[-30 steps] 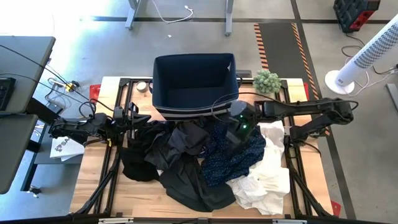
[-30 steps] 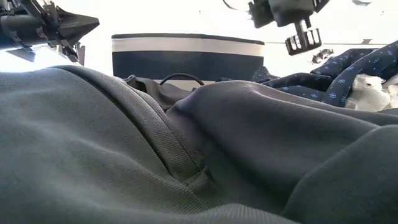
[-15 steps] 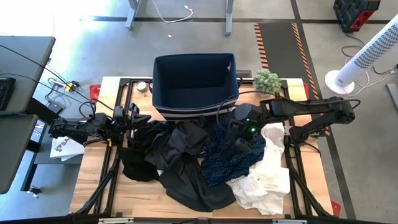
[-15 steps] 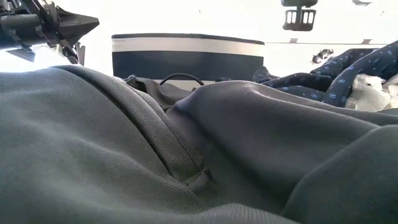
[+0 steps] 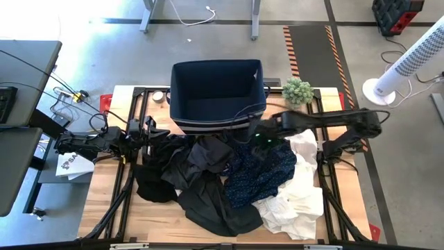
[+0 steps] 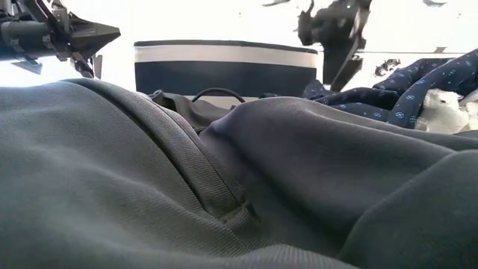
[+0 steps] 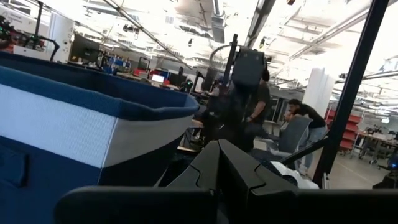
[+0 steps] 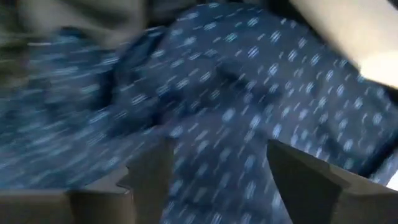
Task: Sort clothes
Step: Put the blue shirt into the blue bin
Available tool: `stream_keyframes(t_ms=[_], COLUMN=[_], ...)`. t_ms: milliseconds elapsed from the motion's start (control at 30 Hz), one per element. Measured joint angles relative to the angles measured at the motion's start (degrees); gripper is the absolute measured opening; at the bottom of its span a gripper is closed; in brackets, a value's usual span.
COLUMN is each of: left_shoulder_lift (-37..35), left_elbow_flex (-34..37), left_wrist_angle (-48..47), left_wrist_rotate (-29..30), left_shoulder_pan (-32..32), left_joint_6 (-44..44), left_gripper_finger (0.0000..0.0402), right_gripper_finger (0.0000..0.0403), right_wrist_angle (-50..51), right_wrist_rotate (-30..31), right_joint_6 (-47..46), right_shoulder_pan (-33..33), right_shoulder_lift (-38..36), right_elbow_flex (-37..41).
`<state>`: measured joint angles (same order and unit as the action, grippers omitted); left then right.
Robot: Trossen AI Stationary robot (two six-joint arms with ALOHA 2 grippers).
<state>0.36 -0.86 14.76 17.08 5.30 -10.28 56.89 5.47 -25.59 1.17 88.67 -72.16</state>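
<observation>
Your right gripper (image 5: 258, 141) spread wide just above the speckled navy garment (image 5: 260, 173), mid-pile on the bench (image 5: 104, 201), beside the bin (image 5: 216, 94), your left gripper (image 5: 147, 132) pressed together at the black clothes' (image 5: 201, 187) edge.

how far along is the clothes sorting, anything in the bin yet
Done: nothing that shows. The navy striped bin looks empty from above.
In hand: the right gripper is open right above the speckled navy garment, not gripping it. The left gripper waits shut at the pile's left edge.
Left: the whole pile, black garments, the speckled one and white garments, lies heaped on the table.
</observation>
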Motion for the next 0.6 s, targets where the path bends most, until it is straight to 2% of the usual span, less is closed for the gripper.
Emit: stream_keyframes(t_ms=[100, 200, 300, 367, 400, 467, 600], left_shoulder_lift=[0.0, 0.0, 0.0, 0.0, 0.0, 0.0, 0.0], left_elbow_flex=[0.0, 0.0, 0.0, 0.0, 0.0, 0.0, 0.0], left_wrist_angle=[-0.11, -0.26, -0.16, 0.53, 1.52, 4.99, 14.11], left_wrist_rotate=[0.0, 0.0, 0.72, 1.95, 2.6, 3.59, 6.97], left_shoulder_pan=[0.0, 0.0, 0.0, 0.0, 0.0, 0.0, 0.0], left_joint_6=[0.0, -0.04, -0.05, -1.12, -2.7, -7.52, -17.43], left_gripper_finger=[0.0003, 0.0003, 0.0003, 0.0003, 0.0003, 0.0003, 0.0003], right_gripper_finger=[0.0257, 0.0223, 0.0128, 0.0046, 0.0024, 0.0021, 0.001], right_wrist_angle=[-3.31, -5.81, -4.09, -2.21, -1.11, 2.09, 5.6], right_wrist_rotate=[1.66, -2.73, -4.62, -5.7, -6.62, -9.62, -13.25], right_joint_6=[4.95, 7.98, 7.75, 7.8, 8.01, 7.21, 6.45], right_shoulder_pan=[0.2, 0.45, 0.44, 0.34, 0.33, 0.51, 1.68], right_shoulder_lift=[5.66, 10.6, 12.86, 11.97, 11.0, 8.27, 2.12], right_elbow_flex=[0.02, 0.02, -0.42, -2.21, -3.55, -7.98, -22.2])
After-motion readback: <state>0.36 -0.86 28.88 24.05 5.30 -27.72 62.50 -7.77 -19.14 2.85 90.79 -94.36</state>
